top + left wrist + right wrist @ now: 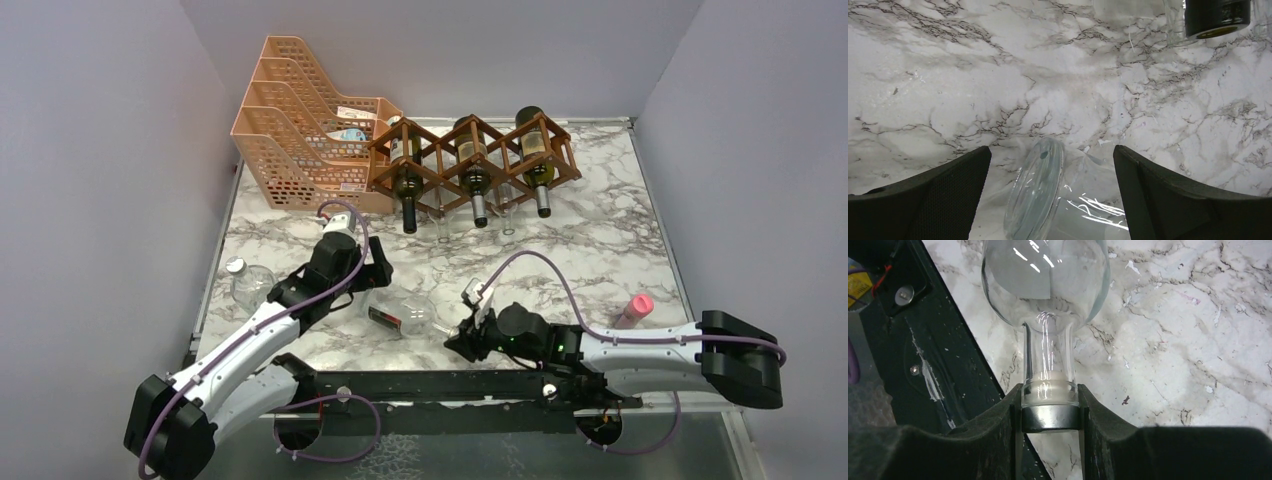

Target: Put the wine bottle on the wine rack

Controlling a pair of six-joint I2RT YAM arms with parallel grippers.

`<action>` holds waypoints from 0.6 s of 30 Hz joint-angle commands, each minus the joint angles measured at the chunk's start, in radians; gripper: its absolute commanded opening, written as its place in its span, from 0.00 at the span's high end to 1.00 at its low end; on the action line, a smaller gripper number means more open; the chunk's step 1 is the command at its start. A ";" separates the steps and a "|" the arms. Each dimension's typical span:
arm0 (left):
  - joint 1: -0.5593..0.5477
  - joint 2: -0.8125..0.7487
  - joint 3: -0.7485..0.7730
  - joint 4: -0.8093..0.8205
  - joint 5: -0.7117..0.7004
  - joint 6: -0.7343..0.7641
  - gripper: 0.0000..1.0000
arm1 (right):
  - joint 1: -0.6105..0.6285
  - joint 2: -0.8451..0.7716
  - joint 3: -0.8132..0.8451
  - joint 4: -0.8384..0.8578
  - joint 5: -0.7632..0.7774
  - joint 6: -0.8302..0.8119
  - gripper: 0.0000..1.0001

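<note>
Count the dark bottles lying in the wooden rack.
3. Left bottle, middle bottle and right bottle, each in its own opening of the rack, necks toward the arms. Faint clear glass low between them may be more bottles; I cannot tell.

Rack (470, 160) at the back of the counter (600, 230), mid-width, with three racked bottles (474, 165) lying in its openings, necks toward the front. Tray (300, 120) just left of it, in the back left corner. Bottle (405, 312) on its side near the front, between the arms, base to the left, neck to the right. Left pincer (372, 285) spread astride the base end, right pincer (1050, 407) clamped on the neck. Jar (245, 283) near the left edge, capped bottle (633, 310) near the right edge.
</note>
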 commanded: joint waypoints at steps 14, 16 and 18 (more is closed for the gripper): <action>0.005 -0.014 -0.047 -0.019 0.089 -0.046 0.01 | -0.004 0.219 0.164 -0.171 0.104 -0.010 0.88; 0.005 -0.006 -0.049 -0.011 0.098 -0.047 0.02 | -0.004 0.237 0.191 -0.213 0.126 0.009 0.78; 0.005 0.006 -0.056 -0.002 0.106 -0.050 0.05 | -0.003 0.256 0.219 -0.253 0.127 0.008 0.71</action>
